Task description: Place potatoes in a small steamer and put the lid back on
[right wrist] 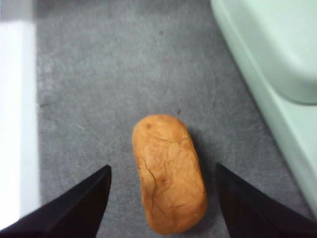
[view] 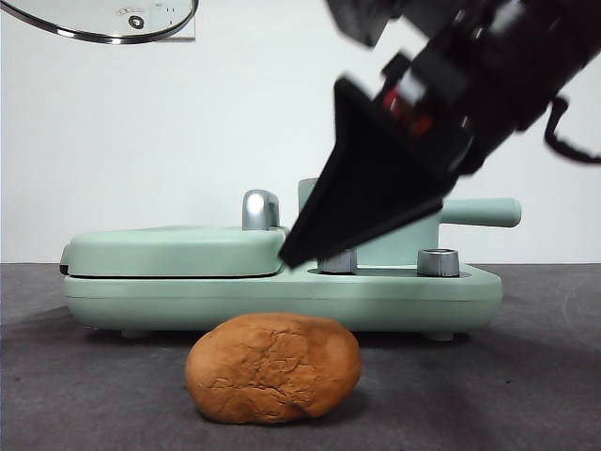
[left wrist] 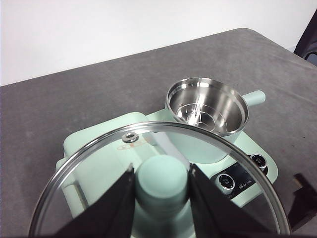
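- Dark grey felt-like table surface (view: 526,395) spreads below a plain white wall, and a flat mint-green cooking appliance (view: 282,291) with a hinged griddle cover (view: 174,249) sits across the middle of it.
- An orange-brown, lumpy oval potato (view: 273,366) with cracked skin lies on the table just in front of the appliance, apart from it; the right wrist view shows it lengthwise on the grey surface (right wrist: 169,173).
- The right gripper (right wrist: 163,203) hangs above the potato with its two black jaws spread wide, one to each side of it and clear of it, holding nothing. In the front view it comes in from the upper right as a large dark wedge (view: 376,178), its tip in front of the appliance.
- A mint-green cylindrical pot with a steel rim and a straight green side handle (left wrist: 208,116) stands on the appliance's right part, uncovered; its shiny steel inside is bare. In the front view the gripper hides most of it, the handle (view: 481,212) sticking out to the right.
- The left gripper (left wrist: 161,183) is closed on the small mint-green knob (left wrist: 162,181) of a round clear glass lid with a shiny steel rim (left wrist: 99,148), held up in the air over the appliance, beside the pot.
- The lid's edge shows at the front view's top left corner (view: 103,21), well above the griddle cover.
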`<move>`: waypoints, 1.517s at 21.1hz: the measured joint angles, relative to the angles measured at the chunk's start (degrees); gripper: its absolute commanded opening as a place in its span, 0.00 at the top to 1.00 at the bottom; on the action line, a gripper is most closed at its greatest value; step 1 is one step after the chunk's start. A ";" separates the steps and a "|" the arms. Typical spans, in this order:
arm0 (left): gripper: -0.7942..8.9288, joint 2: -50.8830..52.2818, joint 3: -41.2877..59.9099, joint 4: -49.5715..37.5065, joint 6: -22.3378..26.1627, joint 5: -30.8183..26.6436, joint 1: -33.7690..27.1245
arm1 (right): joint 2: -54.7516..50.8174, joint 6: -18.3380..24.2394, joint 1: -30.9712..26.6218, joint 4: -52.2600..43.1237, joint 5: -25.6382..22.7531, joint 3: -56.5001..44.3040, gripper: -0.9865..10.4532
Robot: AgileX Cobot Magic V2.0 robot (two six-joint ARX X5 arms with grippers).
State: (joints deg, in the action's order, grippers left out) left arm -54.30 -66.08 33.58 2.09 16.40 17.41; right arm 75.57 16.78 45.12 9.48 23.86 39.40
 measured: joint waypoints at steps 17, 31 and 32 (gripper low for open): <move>0.91 0.00 0.00 -0.04 0.44 -0.02 0.00 | 10.29 -1.95 1.09 -2.34 -0.28 0.00 0.70; 0.91 0.00 0.00 -0.66 1.22 -0.02 0.00 | -0.33 -15.76 0.44 32.06 -12.28 20.63 0.70; 0.91 0.00 0.00 -1.05 1.25 -0.02 0.00 | -0.74 -17.51 -0.24 36.22 -14.64 23.54 0.70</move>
State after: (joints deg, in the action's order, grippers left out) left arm -54.30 -66.08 32.53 3.33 16.38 17.41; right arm 74.83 -0.73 44.88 45.69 9.21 62.94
